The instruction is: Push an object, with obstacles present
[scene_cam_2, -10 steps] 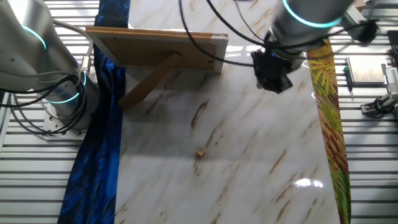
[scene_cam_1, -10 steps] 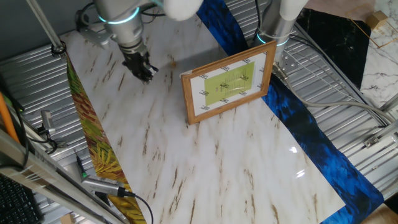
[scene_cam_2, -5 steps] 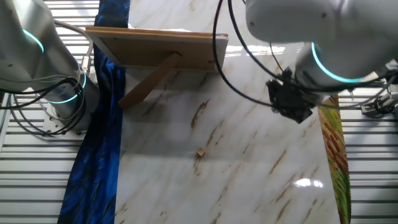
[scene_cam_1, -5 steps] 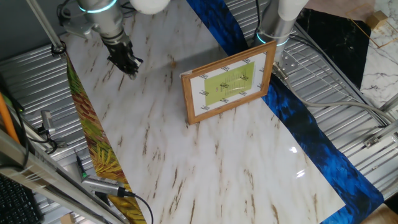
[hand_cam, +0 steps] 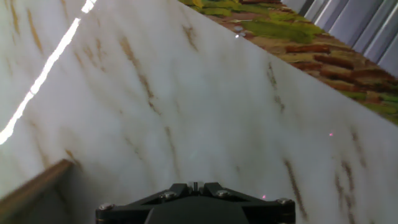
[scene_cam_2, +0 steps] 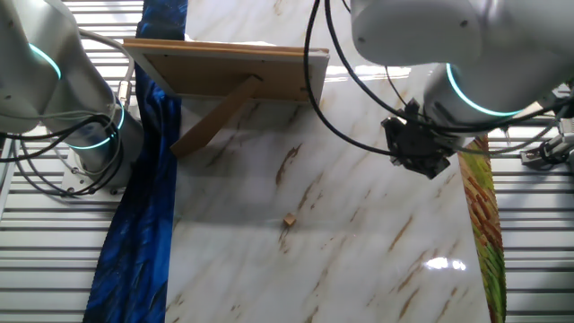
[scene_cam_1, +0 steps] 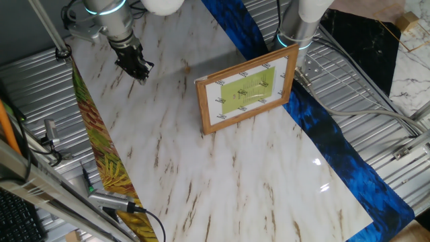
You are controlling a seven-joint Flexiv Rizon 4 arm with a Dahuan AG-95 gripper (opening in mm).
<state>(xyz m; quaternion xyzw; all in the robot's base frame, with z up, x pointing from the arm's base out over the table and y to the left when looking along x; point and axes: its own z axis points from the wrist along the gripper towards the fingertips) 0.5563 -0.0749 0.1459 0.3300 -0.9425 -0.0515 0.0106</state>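
Hovering above a glossy white marble-patterned tabletop [scene_cam_1: 222,168] with brown veins, the black gripper [scene_cam_1: 139,69] hangs near the table's edge, beside a strip of yellow-green leaf-print cloth [scene_cam_1: 94,144]; its fingers are together. The tiny wood-coloured nub [scene_cam_2: 289,220], roughly cube-like, sits alone on the marble, well apart from the gripper [scene_cam_2: 420,161]. Further off, the rectangular light-wood picture frame [scene_cam_1: 247,89] stands propped upright on its back strut, showing a white mat and yellow-green picture. A rumpled blue cloth [scene_cam_1: 329,141] borders the far side, over ribbed metal decking. The hand view shows smooth marble, the gripper's dark base, some leaf-print cloth and an edge of the wooden frame.
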